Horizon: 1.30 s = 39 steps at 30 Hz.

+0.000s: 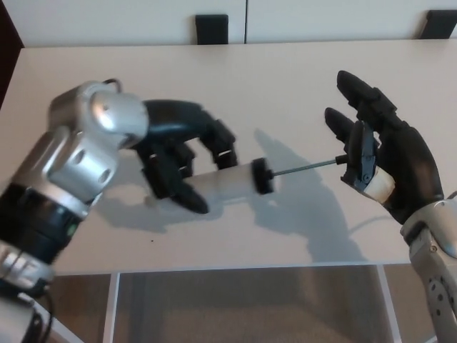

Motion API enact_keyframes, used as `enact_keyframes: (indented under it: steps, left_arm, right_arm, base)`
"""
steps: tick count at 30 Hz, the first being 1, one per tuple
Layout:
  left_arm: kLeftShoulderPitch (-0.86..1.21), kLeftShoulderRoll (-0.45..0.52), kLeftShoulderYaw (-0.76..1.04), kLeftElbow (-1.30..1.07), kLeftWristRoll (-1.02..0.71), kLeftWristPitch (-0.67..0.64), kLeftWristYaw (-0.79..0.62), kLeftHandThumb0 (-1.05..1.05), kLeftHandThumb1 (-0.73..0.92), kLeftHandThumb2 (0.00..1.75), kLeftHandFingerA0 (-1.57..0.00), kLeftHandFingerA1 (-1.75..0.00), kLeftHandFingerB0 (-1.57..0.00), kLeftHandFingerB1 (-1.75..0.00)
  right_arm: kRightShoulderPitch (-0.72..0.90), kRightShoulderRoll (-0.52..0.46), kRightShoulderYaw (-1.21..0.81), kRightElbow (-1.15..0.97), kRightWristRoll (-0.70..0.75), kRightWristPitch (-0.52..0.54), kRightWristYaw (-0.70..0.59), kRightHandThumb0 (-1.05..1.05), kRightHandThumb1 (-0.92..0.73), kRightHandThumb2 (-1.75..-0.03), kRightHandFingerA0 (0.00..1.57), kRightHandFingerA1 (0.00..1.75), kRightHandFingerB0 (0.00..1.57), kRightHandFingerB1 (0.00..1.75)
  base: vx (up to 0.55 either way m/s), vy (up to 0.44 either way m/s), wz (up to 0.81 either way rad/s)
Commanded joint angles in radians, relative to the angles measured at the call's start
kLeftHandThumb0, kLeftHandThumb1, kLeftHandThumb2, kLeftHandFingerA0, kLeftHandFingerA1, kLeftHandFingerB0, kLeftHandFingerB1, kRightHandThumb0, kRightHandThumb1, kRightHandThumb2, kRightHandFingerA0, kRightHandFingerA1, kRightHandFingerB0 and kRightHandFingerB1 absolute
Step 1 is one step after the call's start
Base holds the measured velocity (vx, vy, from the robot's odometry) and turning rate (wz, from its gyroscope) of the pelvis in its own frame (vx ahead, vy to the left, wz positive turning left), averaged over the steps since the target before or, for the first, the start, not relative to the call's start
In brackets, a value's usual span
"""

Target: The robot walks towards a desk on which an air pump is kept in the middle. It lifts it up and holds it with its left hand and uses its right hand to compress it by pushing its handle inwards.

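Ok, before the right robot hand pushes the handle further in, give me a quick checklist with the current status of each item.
1. Left robot hand wrapped around the pump barrel: ok.
2. Pump held clear of the desk: ok, judging by its shadow.
3. Handle seated in the right robot hand: ok, fingers only loosely around it.
4. Rod in line with the barrel: ok.
5. Stroke left: ok, rod partly exposed.
6. Grip firmness: cannot tell.
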Motion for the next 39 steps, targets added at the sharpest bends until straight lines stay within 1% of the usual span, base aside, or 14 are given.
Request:
enact_keyframes:
  steps: [1, 5, 7, 8, 13, 14, 22, 23, 26, 29, 30, 34, 35, 39]
  left_arm:
    - [-0.071, -0.117, -0.054, 0.008, 0.059, 0.084, 0.101, -0.26, 0.74, 0.61, -0.79, -0.75, -0.54, -0.49]
    - [-0.082, -0.159, -0.067, 0.021, 0.077, 0.145, 0.13, -0.3, 0.75, 0.63, -0.76, -0.77, -0.39, -0.47]
    - [-0.084, -0.166, -0.065, 0.027, 0.074, 0.152, 0.132, -0.31, 0.75, 0.62, -0.79, -0.76, -0.55, -0.51]
    - [-0.083, -0.166, -0.067, 0.028, 0.077, 0.146, 0.133, -0.33, 0.76, 0.62, -0.78, -0.71, -0.54, -0.49]
    - [-0.088, -0.162, -0.077, 0.037, 0.09, 0.118, 0.145, -0.35, 0.74, 0.62, -0.8, -0.78, -0.54, -0.5]
    - [-0.094, -0.161, -0.078, 0.04, 0.091, 0.13, 0.142, -0.33, 0.74, 0.61, -0.78, -0.79, -0.47, -0.48]
    - [-0.095, -0.155, -0.067, 0.056, 0.07, 0.115, 0.143, -0.34, 0.75, 0.62, -0.85, -0.8, -0.58, -0.45]
    - [-0.094, -0.156, -0.063, 0.059, 0.064, 0.118, 0.142, -0.33, 0.74, 0.62, -0.83, -0.79, -0.57, -0.43]
    - [-0.095, -0.157, -0.057, 0.068, 0.055, 0.12, 0.14, -0.33, 0.74, 0.62, -0.87, -0.82, -0.58, -0.43]
    - [-0.095, -0.136, -0.07, 0.069, 0.064, 0.084, 0.13, -0.31, 0.74, 0.62, -0.77, -0.71, -0.51, -0.41]
    - [-0.099, -0.12, -0.084, 0.067, 0.083, 0.074, 0.13, -0.18, 0.66, 0.7, -0.86, -0.93, -0.71, -0.76]
    - [-0.111, -0.059, -0.14, 0.088, 0.168, 0.038, 0.163, -0.1, 0.7, 0.69, -0.85, -0.93, -0.71, -0.97]
    - [-0.113, -0.042, -0.157, 0.101, 0.191, 0.027, 0.182, -0.14, 0.73, 0.61, -0.89, -0.86, -0.63, -0.49]
    - [-0.116, 0.001, -0.184, 0.153, 0.23, -0.013, 0.235, -0.15, 0.71, 0.61, -0.9, -0.85, -0.45, -0.39]
  right_arm:
    - [-0.006, 0.007, 0.022, 0.019, -0.108, -0.088, -0.085, -0.85, -0.84, -1.18, 0.09, 0.3, 0.09, 0.24]
    - [0.0, 0.009, 0.007, 0.034, -0.111, -0.111, -0.103, -0.83, -0.85, -1.19, 0.08, 0.3, 0.08, 0.23]
    - [0.002, 0.011, 0.006, 0.041, -0.113, -0.121, -0.106, -0.82, -0.85, -1.19, 0.08, 0.31, 0.08, 0.24]
    - [0.003, 0.012, 0.006, 0.045, -0.116, -0.128, -0.109, -0.79, -0.92, -0.82, 0.06, 0.26, 0.05, 0.22]
    - [-0.001, 0.018, 0.0, 0.057, -0.116, -0.134, -0.114, -0.8, -0.91, -0.81, 0.07, 0.26, 0.04, 0.22]
    - [-0.004, 0.021, -0.001, 0.058, -0.112, -0.133, -0.113, -0.84, -0.84, -1.18, 0.09, 0.3, 0.08, 0.23]
    - [-0.006, 0.03, -0.002, 0.068, -0.114, -0.147, -0.118, -0.84, -0.84, -1.18, 0.09, 0.32, 0.09, 0.24]
    - [-0.005, 0.032, -0.002, 0.067, -0.112, -0.145, -0.117, -0.87, -0.83, -0.94, 0.1, 0.29, 0.06, 0.21]
    - [-0.005, 0.034, -0.004, 0.067, -0.107, -0.146, -0.115, -0.84, -0.84, -1.18, 0.09, 0.31, 0.09, 0.24]
    - [-0.003, 0.037, -0.009, 0.07, -0.093, -0.149, -0.101, -0.84, -0.84, -1.18, 0.09, 0.29, 0.08, 0.22]
    - [-0.001, 0.041, -0.016, 0.064, -0.085, -0.144, -0.104, -0.82, -0.85, -1.17, 0.08, 0.28, 0.07, 0.21]
    - [0.008, 0.034, -0.054, 0.041, -0.056, -0.135, -0.107, -0.85, -0.88, -1.18, 0.06, 0.19, 0.06, 0.14]
    - [0.01, 0.027, -0.068, 0.036, -0.049, -0.133, -0.107, -0.87, -0.89, -1.19, 0.06, 0.16, 0.05, 0.13]
    - [0.011, 0.0, -0.109, 0.023, -0.037, -0.125, -0.097, -0.89, -0.91, -1.21, 0.01, 0.12, 0.01, 0.11]
  base:
    - [0.0, 0.0, 0.0]
    - [0.0, 0.0, 0.0]
    - [0.0, 0.0, 0.0]
    - [0.0, 0.0, 0.0]
    - [0.0, 0.0, 0.0]
    - [0.0, 0.0, 0.0]
    - [0.0, 0.0, 0.0]
    - [0.0, 0.0, 0.0]
    - [0.0, 0.0, 0.0]
    - [0.0, 0.0, 0.0]
    - [0.0, 0.0, 0.0]
    - [0.0, 0.0, 0.0]
    - [0.0, 0.0, 0.0]
    - [0.0, 0.0, 0.0]
